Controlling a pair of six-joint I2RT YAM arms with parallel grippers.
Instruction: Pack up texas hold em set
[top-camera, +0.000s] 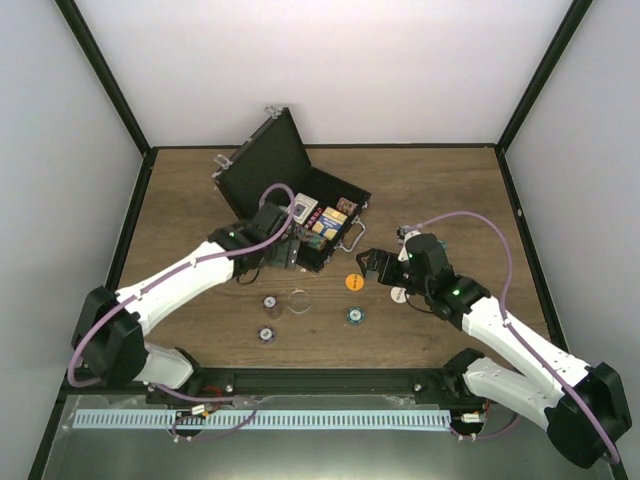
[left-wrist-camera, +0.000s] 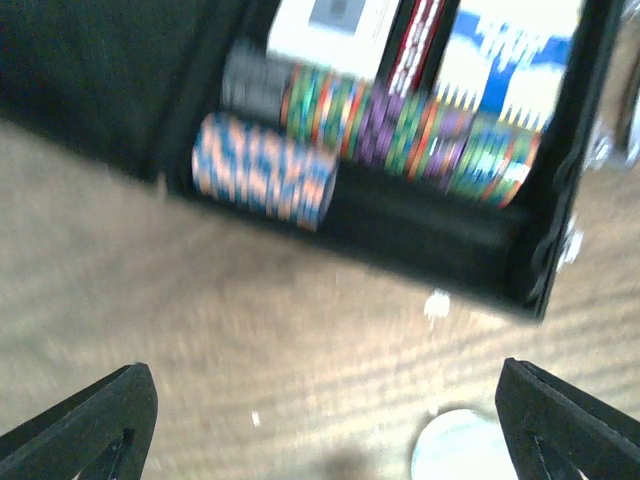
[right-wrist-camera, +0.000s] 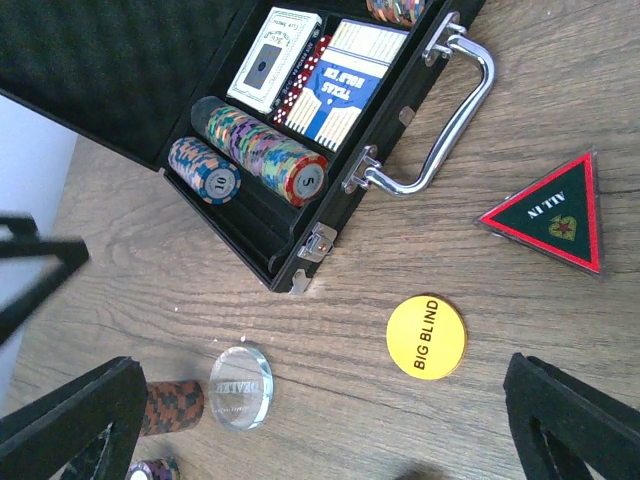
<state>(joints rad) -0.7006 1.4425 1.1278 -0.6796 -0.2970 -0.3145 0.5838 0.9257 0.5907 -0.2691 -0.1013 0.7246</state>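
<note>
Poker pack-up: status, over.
Left gripper open, empty; right gripper same. Case open, part-filled. Yellow button, triangle, dealer puck, chip stacks loose. Nothing in the way.

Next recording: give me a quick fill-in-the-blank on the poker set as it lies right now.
1. The briefcase has its lid ____.
2. The yellow button reads BIG ____.
3. The triangular marker reads ALL ____.
4. The open right hand holds ____.
Missing words: open; BLIND; IN; nothing.
</note>
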